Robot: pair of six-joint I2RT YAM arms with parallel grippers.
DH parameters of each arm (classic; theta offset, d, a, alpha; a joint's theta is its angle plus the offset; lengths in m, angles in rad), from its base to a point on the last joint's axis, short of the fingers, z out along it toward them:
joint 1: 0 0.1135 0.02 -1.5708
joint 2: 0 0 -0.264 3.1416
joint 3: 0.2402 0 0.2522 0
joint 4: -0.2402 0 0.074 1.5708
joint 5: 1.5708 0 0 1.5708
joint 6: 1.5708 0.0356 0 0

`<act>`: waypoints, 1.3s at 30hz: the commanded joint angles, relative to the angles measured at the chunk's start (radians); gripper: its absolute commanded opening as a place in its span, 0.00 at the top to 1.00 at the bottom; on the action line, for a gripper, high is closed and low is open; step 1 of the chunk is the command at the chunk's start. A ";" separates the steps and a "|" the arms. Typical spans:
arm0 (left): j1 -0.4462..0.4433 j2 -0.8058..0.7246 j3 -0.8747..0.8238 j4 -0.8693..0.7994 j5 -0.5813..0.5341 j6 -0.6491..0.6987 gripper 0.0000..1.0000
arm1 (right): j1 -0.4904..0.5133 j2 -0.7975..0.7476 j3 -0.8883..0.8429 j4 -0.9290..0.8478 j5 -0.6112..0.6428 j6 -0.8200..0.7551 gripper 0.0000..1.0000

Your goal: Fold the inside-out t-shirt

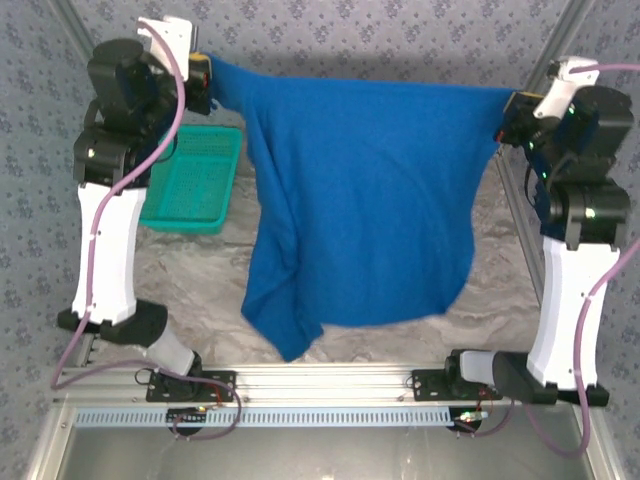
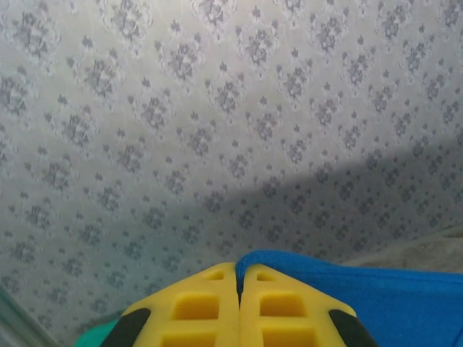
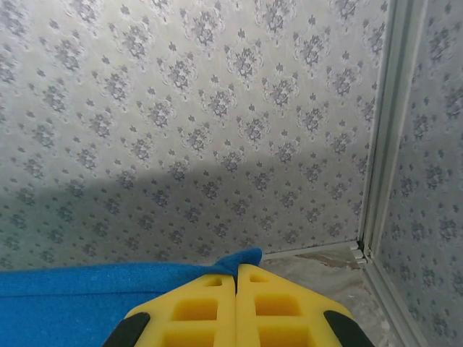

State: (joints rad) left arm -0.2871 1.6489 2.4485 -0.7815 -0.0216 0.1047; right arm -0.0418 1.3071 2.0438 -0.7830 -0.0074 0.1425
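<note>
left gripper [image 2: 238, 278] first: the yellow pads are pressed tight together, with a blue hem of the inside-out t-shirt [image 2: 376, 300] nipped at the tips and running off to the jaws' right. right gripper [image 3: 236, 278] mirrors it, jaws clamped on a little peak of blue, and the cloth leads away to their left. so both arms are pinching the shirt, one corner each.

out from the jaws, the top edge is drawn nearly straight from one pinch to the other, and the body of the shirt hangs below both. under the left jaws it gathers into a long vertical fold that ends in a point. under the right jaws it falls smoother. i can't tell whether that low point touches the crinkled table [image 1: 200, 280].

my read is that this is the hold-up-and-spread step, with no fold made yet. the next move calls for both arms to come down together with the edge kept taut, so the shirt lands flat. that bunched left side may need care.

the wrist cameras give the pinch itself, close up against the patterned wall [image 3: 181, 108]. the overhead camera gives the whole drape, plus the teal mesh basket [image 1: 193, 175] sitting below the left jaws, just beside the cloth.
</note>
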 commanded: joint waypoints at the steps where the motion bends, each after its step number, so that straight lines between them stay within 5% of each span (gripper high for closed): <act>1: 0.029 0.072 0.248 -0.024 0.021 0.017 1.00 | -0.010 0.040 0.104 0.102 0.023 0.023 1.00; 6: 0.061 0.148 0.469 -0.071 0.088 -0.017 1.00 | -0.005 0.104 0.255 0.051 -0.015 0.020 1.00; 15: 0.066 -0.114 0.173 -0.040 0.174 -0.039 1.00 | 0.014 0.050 0.346 -0.147 -0.091 -0.002 1.00; 25: 0.067 -0.466 -0.057 0.004 0.218 -0.047 1.00 | 0.022 -0.226 0.259 -0.302 -0.003 -0.050 1.00; 32: 0.067 -0.352 -0.026 -0.019 0.137 -0.012 1.00 | 0.021 -0.183 0.276 -0.284 0.095 -0.065 1.00; 39: 0.085 -0.074 -0.152 0.038 0.112 -0.004 1.00 | 0.017 -0.058 -0.034 -0.065 0.247 -0.075 1.00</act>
State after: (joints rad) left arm -0.2279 1.4300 2.3806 -0.7727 0.1829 0.1005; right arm -0.0189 1.1366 2.1262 -0.9436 0.0830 0.0856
